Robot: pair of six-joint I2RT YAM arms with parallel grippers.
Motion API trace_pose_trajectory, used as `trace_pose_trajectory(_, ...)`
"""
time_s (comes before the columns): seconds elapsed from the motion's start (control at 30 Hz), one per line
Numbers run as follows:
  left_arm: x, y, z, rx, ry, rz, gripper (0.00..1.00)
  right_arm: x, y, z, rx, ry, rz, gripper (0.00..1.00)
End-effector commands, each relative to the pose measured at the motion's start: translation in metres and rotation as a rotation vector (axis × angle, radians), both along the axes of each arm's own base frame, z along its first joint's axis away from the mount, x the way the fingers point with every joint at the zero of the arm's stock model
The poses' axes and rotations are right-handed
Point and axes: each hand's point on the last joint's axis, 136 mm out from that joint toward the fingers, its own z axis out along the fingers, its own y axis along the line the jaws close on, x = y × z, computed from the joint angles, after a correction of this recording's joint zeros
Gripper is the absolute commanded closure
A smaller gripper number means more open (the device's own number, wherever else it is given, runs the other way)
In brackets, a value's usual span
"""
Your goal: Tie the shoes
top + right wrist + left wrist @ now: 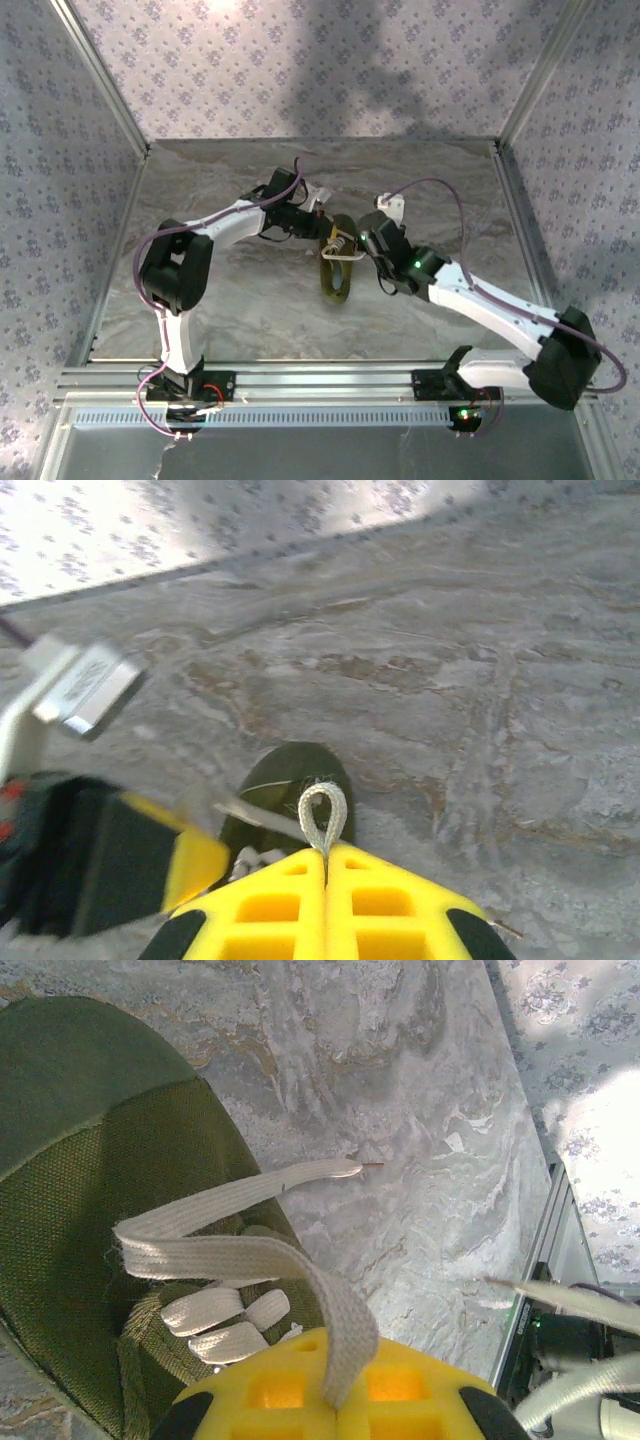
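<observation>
Left gripper (338, 1405) pinched a flat woven white lace (240, 1255); right gripper (326, 865) squeezed a small lace loop (323, 815) above the olive canvas shoe (90, 1190).

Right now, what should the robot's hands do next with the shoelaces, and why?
Probably ease them gently apart. The left hand is shut on a bent lace, and the right hand pinches a small loop near the shoe, so nothing looks tight yet.

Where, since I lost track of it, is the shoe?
Top view: the shoe lies mid-table, between the left gripper and right gripper, each shut on its laces.
</observation>
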Motion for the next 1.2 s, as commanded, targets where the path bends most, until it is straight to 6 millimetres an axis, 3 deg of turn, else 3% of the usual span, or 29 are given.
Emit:
trace_pose_trajectory(0.0, -0.004, -0.002, 0.02, -0.036, -0.044, -0.005, 1.0, 0.015, 0.001, -0.009, 0.005, 0.071, 0.009, 0.98)
trace_pose_trajectory(0.2, -0.007, -0.003, 0.026, -0.054, -0.068, -0.014, 1.0, 0.054, 0.017, -0.026, 0.011, 0.138, 0.156, 0.98)
trace_pose_trajectory(0.33, -0.011, -0.008, 0.031, -0.07, -0.094, -0.035, 1.0, 0.072, 0.048, -0.025, 0.047, 0.122, 0.38, 0.99)
trace_pose_trajectory(0.43, -0.016, -0.01, 0.029, -0.071, -0.101, -0.053, 1.0, 0.08, 0.059, -0.026, 0.027, 0.113, 0.467, 0.99)
trace_pose_trajectory(0.47, -0.017, -0.011, 0.028, -0.07, -0.103, -0.057, 1.0, 0.089, 0.065, -0.013, 0.03, 0.077, 0.489, 0.99)
trace_pose_trajectory(0.77, -0.022, -0.01, 0.025, -0.066, -0.113, -0.055, 1.0, 0.122, 0.089, -0.021, 0.17, 0.117, 0.593, 0.99)
trace_pose_trajectory(1.0, -0.024, -0.004, 0.024, -0.056, -0.141, -0.037, 1.0, 0.127, 0.103, -0.03, 0.282, 0.182, 0.629, 0.98)
trace_pose_trajectory(1.17, -0.025, -0.001, 0.023, -0.054, -0.159, -0.027, 1.0, 0.119, 0.121, -0.016, 0.373, 0.157, 0.729, 0.98)
